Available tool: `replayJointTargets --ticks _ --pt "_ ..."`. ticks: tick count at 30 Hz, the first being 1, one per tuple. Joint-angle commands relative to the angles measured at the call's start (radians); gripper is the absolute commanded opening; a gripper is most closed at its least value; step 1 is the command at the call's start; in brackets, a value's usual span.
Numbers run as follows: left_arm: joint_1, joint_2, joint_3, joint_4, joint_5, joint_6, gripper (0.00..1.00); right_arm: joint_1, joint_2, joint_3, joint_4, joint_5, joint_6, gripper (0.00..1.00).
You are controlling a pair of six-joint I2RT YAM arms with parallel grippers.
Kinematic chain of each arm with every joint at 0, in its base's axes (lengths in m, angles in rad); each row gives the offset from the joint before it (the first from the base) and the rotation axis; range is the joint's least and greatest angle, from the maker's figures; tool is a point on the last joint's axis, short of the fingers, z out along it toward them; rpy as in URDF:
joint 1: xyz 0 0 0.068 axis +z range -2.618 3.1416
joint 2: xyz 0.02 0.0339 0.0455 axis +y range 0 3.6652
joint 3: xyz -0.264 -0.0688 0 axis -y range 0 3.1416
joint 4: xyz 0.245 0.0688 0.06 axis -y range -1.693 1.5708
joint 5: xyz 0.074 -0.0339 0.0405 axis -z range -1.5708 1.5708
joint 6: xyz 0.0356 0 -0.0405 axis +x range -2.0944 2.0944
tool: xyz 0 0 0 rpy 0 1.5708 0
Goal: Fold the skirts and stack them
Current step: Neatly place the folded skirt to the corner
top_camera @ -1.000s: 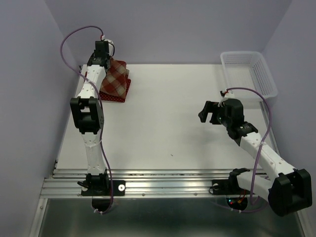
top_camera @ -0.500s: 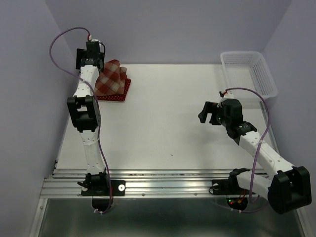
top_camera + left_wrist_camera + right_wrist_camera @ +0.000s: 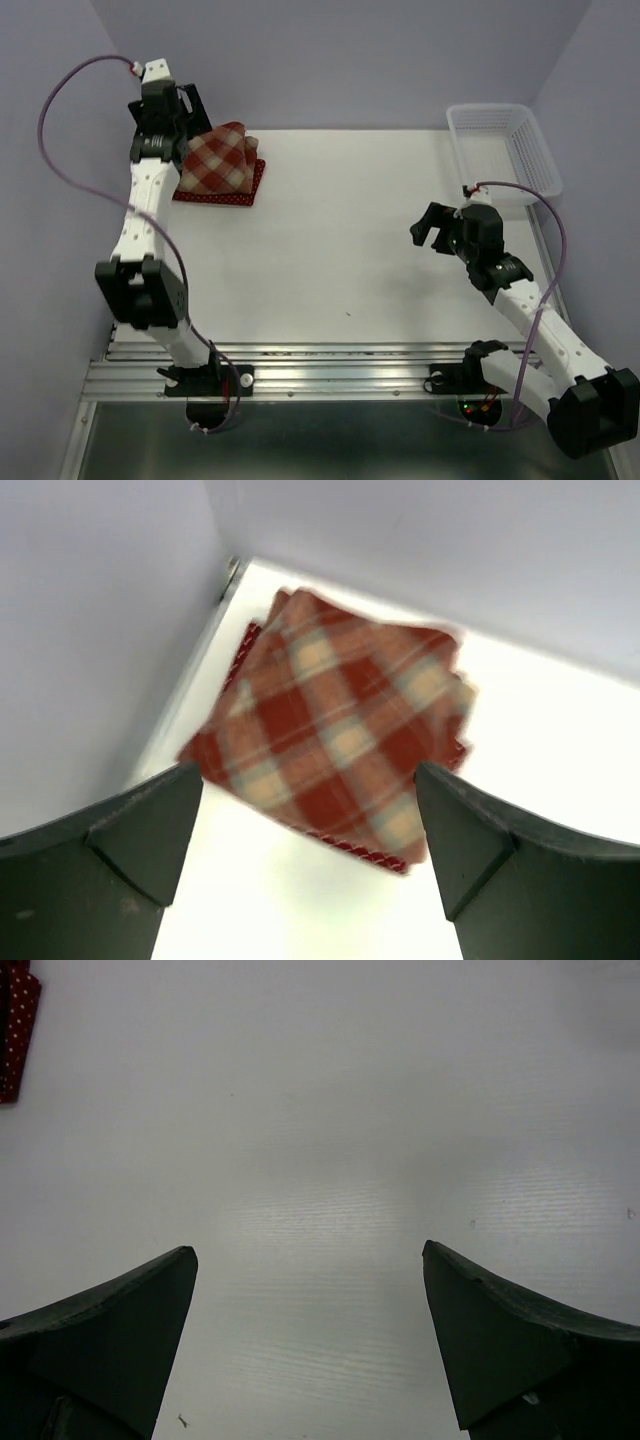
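A folded red-and-cream plaid skirt [image 3: 215,162] lies at the table's far left corner, on top of a dark red polka-dot skirt [image 3: 236,198] whose edge shows beneath it. My left gripper [image 3: 190,108] hovers open just behind and to the left of the pile, holding nothing. In the left wrist view the plaid skirt [image 3: 340,730] lies beyond the spread fingers of the left gripper [image 3: 308,775], with a dotted hem [image 3: 362,849] below it. My right gripper [image 3: 430,225] hangs open over bare table at the right. In its wrist view the right gripper [image 3: 310,1255] is empty, and a polka-dot corner [image 3: 15,1030] shows at the far left.
A white mesh basket [image 3: 548,165] stands at the table's back right corner. Lilac walls close in on the left, back and right. The left wall stands right beside the skirt pile. A metal rail [image 3: 330,365] runs along the near edge.
My left gripper opened and let go of the plaid skirt, then drew back up and to the left. The plaid skirt stayed on the pile. The right arm shifted slightly.
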Motion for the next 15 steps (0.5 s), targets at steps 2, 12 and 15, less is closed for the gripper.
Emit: replayJointTargets --ticks 2,12,15 --pt "-0.083 -0.526 -0.661 0.292 0.098 -0.370 0.99 -0.004 -0.074 -0.020 0.004 0.110 0.063 1.00" --pt "-0.123 -0.919 -1.165 0.339 -0.002 -0.489 0.99 -0.004 -0.215 -0.151 0.116 0.170 0.055 1.00" --pt "-0.123 -0.916 -1.138 0.344 0.041 -0.483 0.99 -0.004 -0.240 -0.171 0.141 0.159 0.047 1.00"
